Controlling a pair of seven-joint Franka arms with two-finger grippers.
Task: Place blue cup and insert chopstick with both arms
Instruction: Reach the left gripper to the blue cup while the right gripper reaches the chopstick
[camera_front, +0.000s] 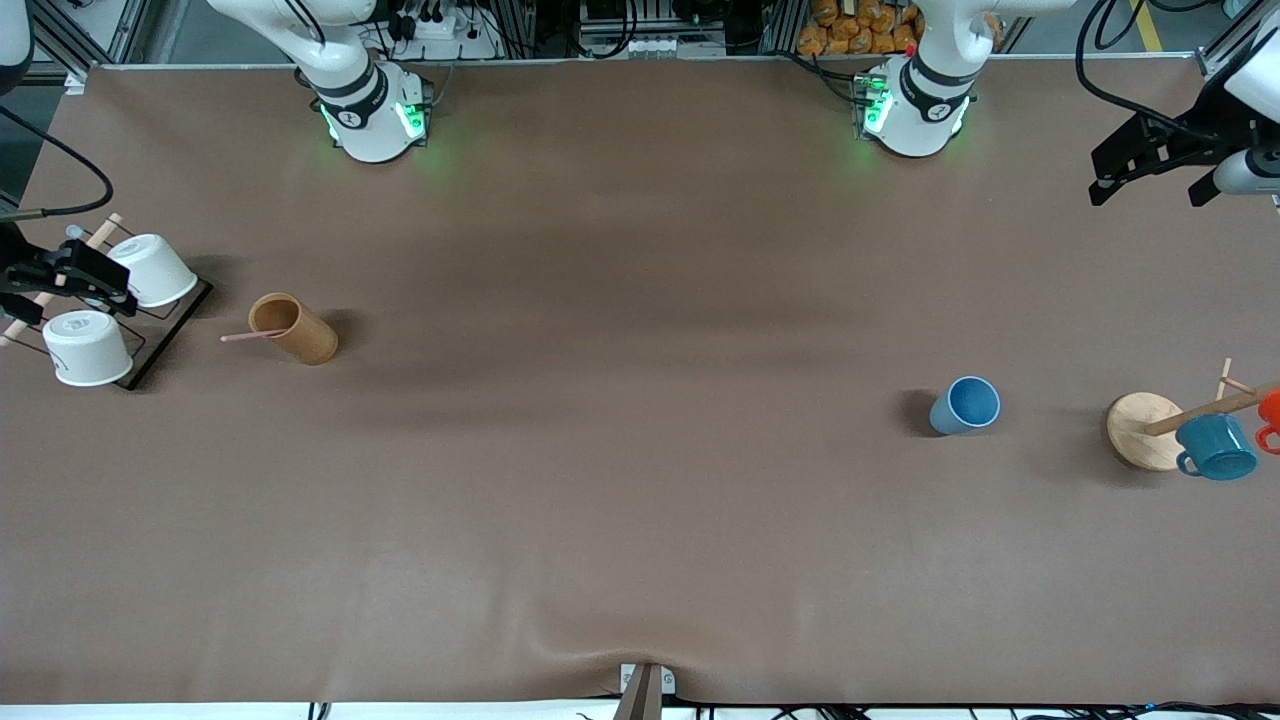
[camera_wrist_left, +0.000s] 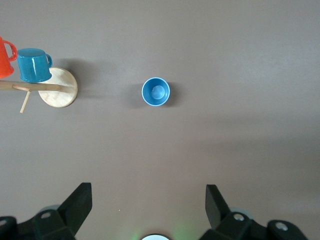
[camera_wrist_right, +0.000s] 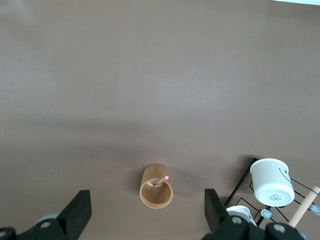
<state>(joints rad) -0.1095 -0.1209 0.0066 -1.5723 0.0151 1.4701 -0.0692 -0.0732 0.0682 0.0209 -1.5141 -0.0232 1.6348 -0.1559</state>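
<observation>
Small light-blue tapered tumbler (camera_front: 966, 405) upright on brown table (camera_front: 620, 480), at nine o'clock from round wooden rack base (camera_front: 1143, 430). Thin pale-pink chopstick (camera_front: 252, 336) leaning in brown cylindrical holder (camera_front: 293, 328). Left gripper (camera_wrist_left: 149, 210) and right gripper (camera_wrist_right: 148, 212) both spread wide, holding nothing, high over the table's ends.

We see the cup (camera_front: 966, 405) standing on the counter (camera_front: 640, 520), at mid-height of the frame toward the left arm's end, near the peg stand (camera_front: 1143, 428) at the frame's edge. Toward the right arm's end, the chopstick (camera_front: 250, 336) sits in the holder (camera_front: 293, 327), beside the rack (camera_front: 160, 335).
</observation>
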